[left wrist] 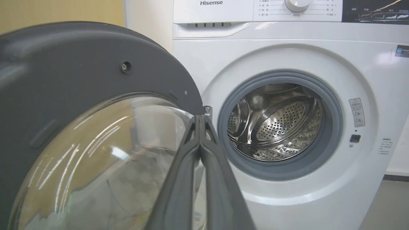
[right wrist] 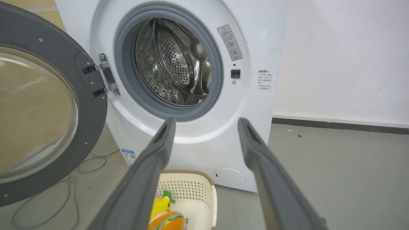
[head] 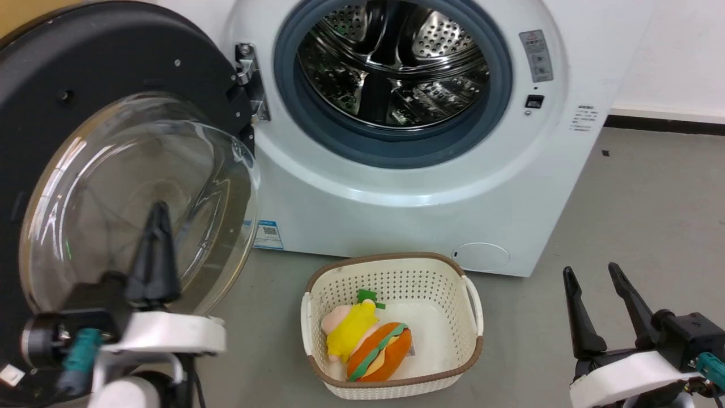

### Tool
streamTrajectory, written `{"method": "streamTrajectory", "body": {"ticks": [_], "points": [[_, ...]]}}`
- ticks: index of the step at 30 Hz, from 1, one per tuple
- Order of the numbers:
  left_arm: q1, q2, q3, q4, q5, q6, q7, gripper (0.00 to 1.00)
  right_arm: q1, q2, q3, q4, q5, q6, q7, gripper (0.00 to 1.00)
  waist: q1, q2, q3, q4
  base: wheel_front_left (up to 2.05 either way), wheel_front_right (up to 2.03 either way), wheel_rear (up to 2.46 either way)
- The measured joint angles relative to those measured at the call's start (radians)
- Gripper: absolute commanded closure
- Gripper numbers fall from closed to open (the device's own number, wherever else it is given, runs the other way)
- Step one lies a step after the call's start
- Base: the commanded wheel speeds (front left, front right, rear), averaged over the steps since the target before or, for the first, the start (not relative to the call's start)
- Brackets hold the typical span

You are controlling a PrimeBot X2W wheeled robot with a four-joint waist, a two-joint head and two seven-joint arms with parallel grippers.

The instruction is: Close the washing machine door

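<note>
Head view, floor: a smooth grey floor runs in front of the washing machine and off to its right.
Room: a white wall stands to the machine's right with a dark skirting strip at its foot; a tan wall shows to the machine's left.
Cable: a thin grey cable loops on the floor at the machine's lower left.
Door place: the washing machine door stands wide open at the machine's left, held by a metal hinge on the left edge of the port.
Door facing: its inner side faces away from the machine toward the robot, and the clear glass bowl bulges the same way.
Door axis: it is round, so no long axis; the disc stands about upright.
Port: a grey rubber ring frames the open perforated steel drum.
Left gripper: the left gripper has its dark fingers pressed together with nothing between them, tips up in front of the glass bowl; contact with the glass cannot be told.
Right gripper: the right gripper is spread wide and holds nothing, low at the machine's right front.
Basket: a cream perforated basket sits on the floor just in front of the machine, holding a yellow plush toy and a burger plush.
</note>
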Motion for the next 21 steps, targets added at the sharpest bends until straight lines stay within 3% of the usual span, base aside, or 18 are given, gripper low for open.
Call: {"method": "streamTrajectory", "body": {"ticks": [11, 21], "points": [[-0.133, 0.021, 0.177, -0.027, -0.114, -0.063, -0.025, 1.00, 0.000, 0.000, -0.014, -0.004, 0.017, 0.000, -0.025, 0.00, 0.0000, 0.0000, 0.022, 0.053, 0.00, 0.00, 0.00], [-0.257, 0.126, 0.286, 0.058, -0.275, -0.078, -0.039, 1.00, 0.001, 0.000, -0.026, -0.004, 0.042, 0.000, -0.043, 0.00, 0.0000, 0.0000, 0.041, 0.107, 0.00, 0.00, 0.00]]}}
